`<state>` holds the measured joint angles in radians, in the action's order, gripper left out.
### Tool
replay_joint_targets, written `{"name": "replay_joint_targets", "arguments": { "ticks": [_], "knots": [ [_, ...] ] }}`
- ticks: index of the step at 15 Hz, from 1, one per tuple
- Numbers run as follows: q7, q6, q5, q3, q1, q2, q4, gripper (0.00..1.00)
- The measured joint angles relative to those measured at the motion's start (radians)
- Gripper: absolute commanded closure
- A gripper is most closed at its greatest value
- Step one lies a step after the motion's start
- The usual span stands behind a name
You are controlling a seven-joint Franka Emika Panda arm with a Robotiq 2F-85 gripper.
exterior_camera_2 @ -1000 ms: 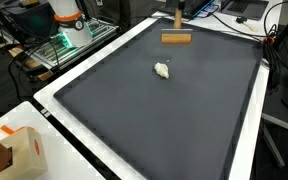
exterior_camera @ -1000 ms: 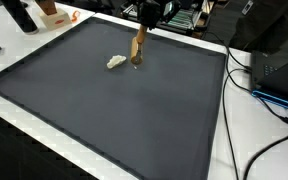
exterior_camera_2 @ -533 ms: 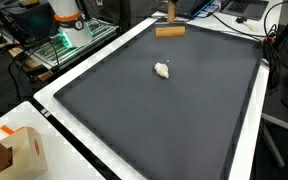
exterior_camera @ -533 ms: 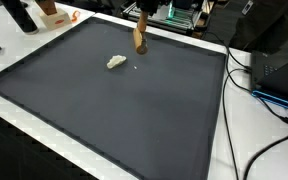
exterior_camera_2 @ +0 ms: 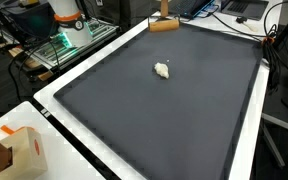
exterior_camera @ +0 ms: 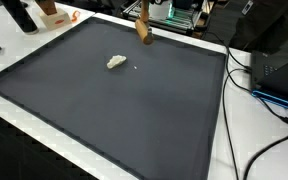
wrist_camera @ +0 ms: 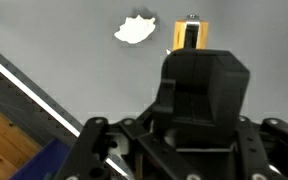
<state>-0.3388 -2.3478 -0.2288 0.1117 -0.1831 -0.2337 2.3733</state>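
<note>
Grips with the hand [exterior_camera: 143, 12] a wooden mallet [exterior_camera: 142, 30], clamped on it from above so that the wood hangs directly beneath. Hovers at the edge of the mat [exterior_camera: 104, 120] that lies farthest from the cameras in both exterior views, apparently clear of the mat's surface, though no gap can be made out for certain. Shows the mallet's head [exterior_camera_2: 164, 26] in an exterior view as a level bar, long axis running along that same edge of the mat. Looks steeper and shorter in an exterior view [exterior_camera: 142, 30], probably foreshortened, so cannot fix the true tilt. Reveals in the wrist view only a small orange patch of the mallet [wrist_camera: 188, 35] past the black body of the hand, enough to confirm wood between the tips and nothing more about the grip. Shares the mat with a white crumpled scrap [exterior_camera: 115, 62], lying flat further in toward the mat's middle than the mallet, well apart from it and touched by nothing. Puts that scrap [wrist_camera: 136, 30] just to one side of the block in the wrist view. Sits, as for the mat itself, on a white table [exterior_camera: 236, 110], whose rim frames the mat on every visible side.
</note>
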Motion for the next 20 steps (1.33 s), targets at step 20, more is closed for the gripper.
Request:
{"name": "replay_joint_targets", "arguments": {
  "ticks": [20],
  "knots": [
    [-0.366,-0.166,0.038,-0.087,0.045,0.168,0.021,0.77]
  ]
}}
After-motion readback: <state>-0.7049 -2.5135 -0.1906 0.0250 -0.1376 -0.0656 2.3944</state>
